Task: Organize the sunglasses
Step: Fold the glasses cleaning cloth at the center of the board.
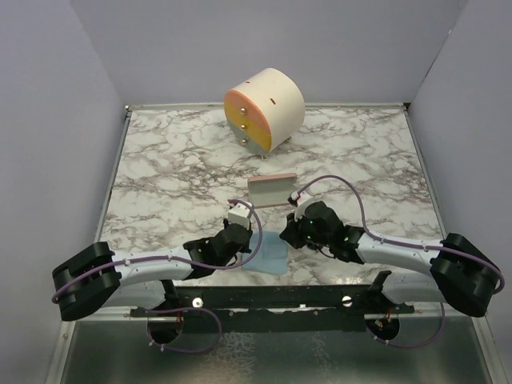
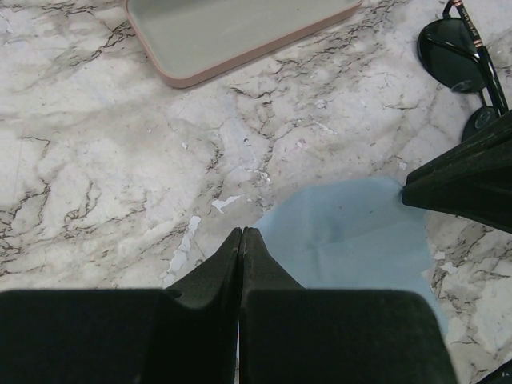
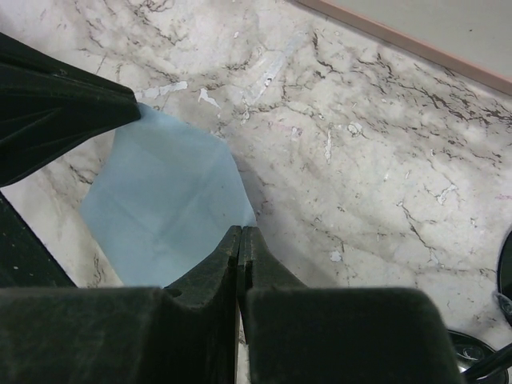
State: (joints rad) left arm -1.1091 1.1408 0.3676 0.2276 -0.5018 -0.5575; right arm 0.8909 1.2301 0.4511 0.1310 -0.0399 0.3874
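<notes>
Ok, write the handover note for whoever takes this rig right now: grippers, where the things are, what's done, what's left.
Left gripper: shut, holding one edge of the light blue cloth.
Right gripper: shut, holding the cloth's opposite edge.
Sunglasses: lying on the marble table beside the right gripper, clear of the cloth, not held.
Pink case: open on the table beyond the cloth; the part in view holds nothing.
Done: nothing visible yet.
Left: probably get the sunglasses into the case, perhaps the cloth too.
</notes>
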